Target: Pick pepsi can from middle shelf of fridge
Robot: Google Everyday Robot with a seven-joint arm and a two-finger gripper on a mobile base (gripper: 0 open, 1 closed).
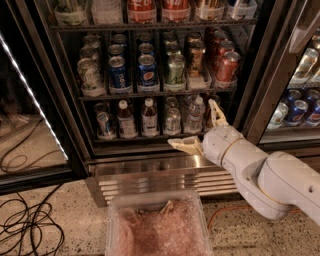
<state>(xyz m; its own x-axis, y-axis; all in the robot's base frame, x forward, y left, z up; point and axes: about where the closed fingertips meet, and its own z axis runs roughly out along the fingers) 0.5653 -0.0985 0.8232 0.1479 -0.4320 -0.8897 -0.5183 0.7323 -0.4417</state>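
Below the middle shelf [160,93], at 5 o'clock from the pepsi can [147,73], the gripper [192,124] hangs spread wide, seemingly so that it can enclose that can.

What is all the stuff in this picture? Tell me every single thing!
fridge: one, black frame, steel grille at the bottom
middle shelf: one, dark rack, rows of mixed cans
pepsi can: one, blue, front row of the middle shelf
lettered can: one, blue, just left of the pepsi can
green can: one, just right of the pepsi can
red cans: at least two, right end of the middle shelf
cola cans: two, red, top shelf
bottles: several, lower shelf
bin: one, clear, pinkish inside, on the floor in front
cables: several, dark, on the floor at left
gripper: one, cream, open, in front of the lower shelf's right end
arm: one, white, from the lower right
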